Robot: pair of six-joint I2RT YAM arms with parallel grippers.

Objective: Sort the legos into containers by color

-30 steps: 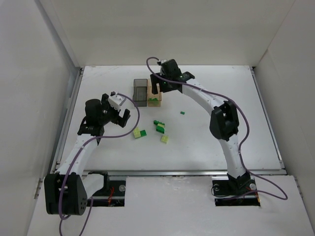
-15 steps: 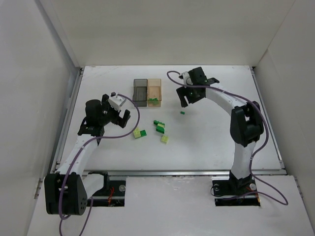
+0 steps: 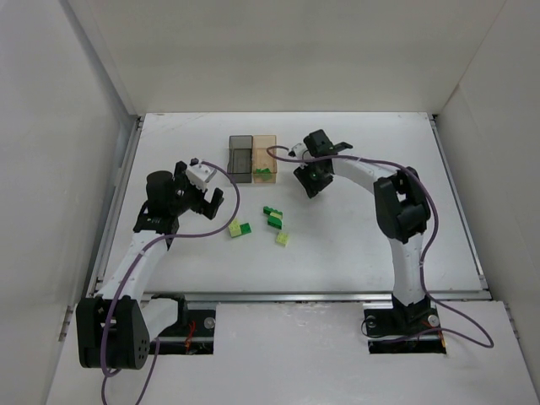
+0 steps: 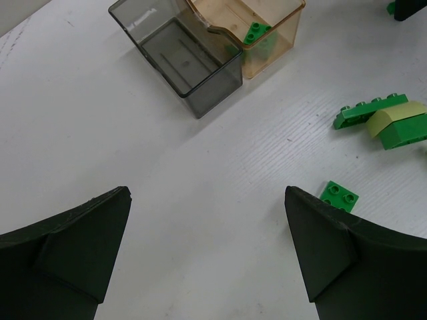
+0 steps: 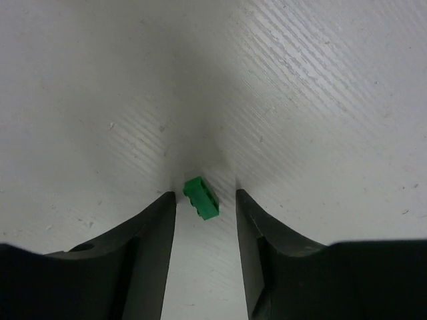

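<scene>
1. Your right pincer (image 5: 205, 194) is down at the counter (image 3: 337, 245). Its fingers are partly apart and straddle one small dark green brick (image 5: 201, 198). A thin gap shows on each side of the brick, so it grips nothing.
2. That spot is just right of the tan bin (image 3: 265, 154), off its front corner. In the top view the pincer hides the brick.
3. Your left pincer (image 4: 207, 193) hangs wide open with nothing between its fingers, over the counter left of the loose bricks.
4. The grey bin (image 4: 177, 60) and the tan bin touch side by side toward the back middle. A stowed green brick (image 4: 255, 32) lies in the tan one.
5. Between the arms lie a mixed cluster (image 3: 272, 216) of dark green and pale bricks, a pale-and-green pair (image 3: 239, 229) and a single pale brick (image 3: 283, 239), each set apart from the others.
6. To the right of your right arm the counter runs only a short way before it meets the wall.
7. White walls (image 3: 295, 59) close the left, back and right edges. The counter is white, with fine grain lines in the wrist views.
</scene>
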